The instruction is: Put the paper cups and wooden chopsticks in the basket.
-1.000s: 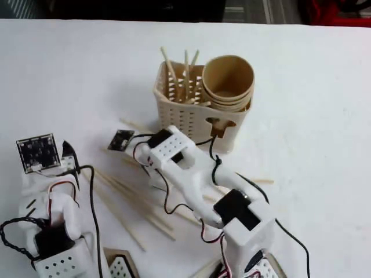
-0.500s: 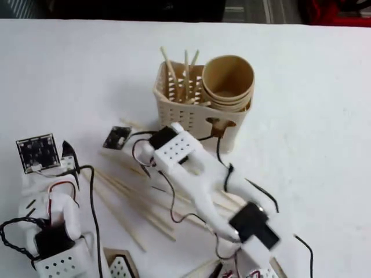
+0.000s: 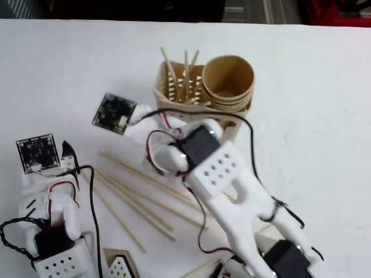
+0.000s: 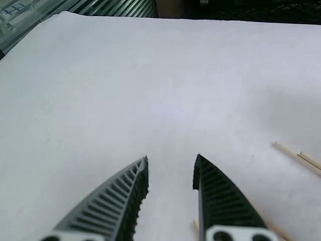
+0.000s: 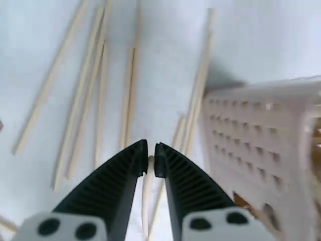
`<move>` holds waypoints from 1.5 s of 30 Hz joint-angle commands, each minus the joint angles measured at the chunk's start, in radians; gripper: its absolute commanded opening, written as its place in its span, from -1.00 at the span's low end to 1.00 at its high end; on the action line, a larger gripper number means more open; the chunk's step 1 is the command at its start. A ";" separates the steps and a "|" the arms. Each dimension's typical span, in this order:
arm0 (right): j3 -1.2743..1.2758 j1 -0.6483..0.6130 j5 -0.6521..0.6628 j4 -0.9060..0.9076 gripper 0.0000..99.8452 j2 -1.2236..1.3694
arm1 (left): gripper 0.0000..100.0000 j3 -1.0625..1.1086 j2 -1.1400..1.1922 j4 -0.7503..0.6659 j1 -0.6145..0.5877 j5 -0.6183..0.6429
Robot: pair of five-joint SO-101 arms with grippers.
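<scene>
White table (image 3: pixel 313 116) is carrying everything, with a dark room edge running along the top of the high view. I'm seeing the basket (image 3: pixel 174 113) sitting just above centre of the frame. Paper cups (image 3: pixel 228 78) are sitting stacked in its right half. A few upright sticks (image 3: pixel 185 72) are standing in its left half, poking above the rim.

Loose chopsticks (image 3: pixel 136 197) are lying scattered on the table, lower left of the basket, running diagonally between the two arms.

Right arm (image 3: pixel 214 168) is stretching from the bottom right of the frame up toward the front of the basket, covering part of the basket's wall. Right gripper (image 5: pixel 151 148) is hanging above the scattered sticks, just beside the basket wall. Its jaws are sitting nearly together, pinching one chopstick (image 5: pixel 147 196) that is running back between them.

Left arm (image 3: pixel 52 231) is sitting in the lower left corner of the frame. Left gripper (image 4: pixel 170 160) is hovering over bare table with its jaws apart and gripping nothing. A couple of stick ends are lying near it.
</scene>
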 commanded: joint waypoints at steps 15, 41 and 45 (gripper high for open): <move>-0.726 0.008 -0.137 0.058 -0.96 -0.061 | -0.68 -0.006 -0.007 -0.021 -0.004 0.005; -0.571 0.179 -0.253 -0.097 -0.83 -0.039 | -0.68 -0.006 -0.007 -0.021 -0.005 0.005; -0.632 0.173 -0.284 0.005 -0.61 -0.041 | -0.68 -0.006 -0.007 -0.021 -0.004 0.005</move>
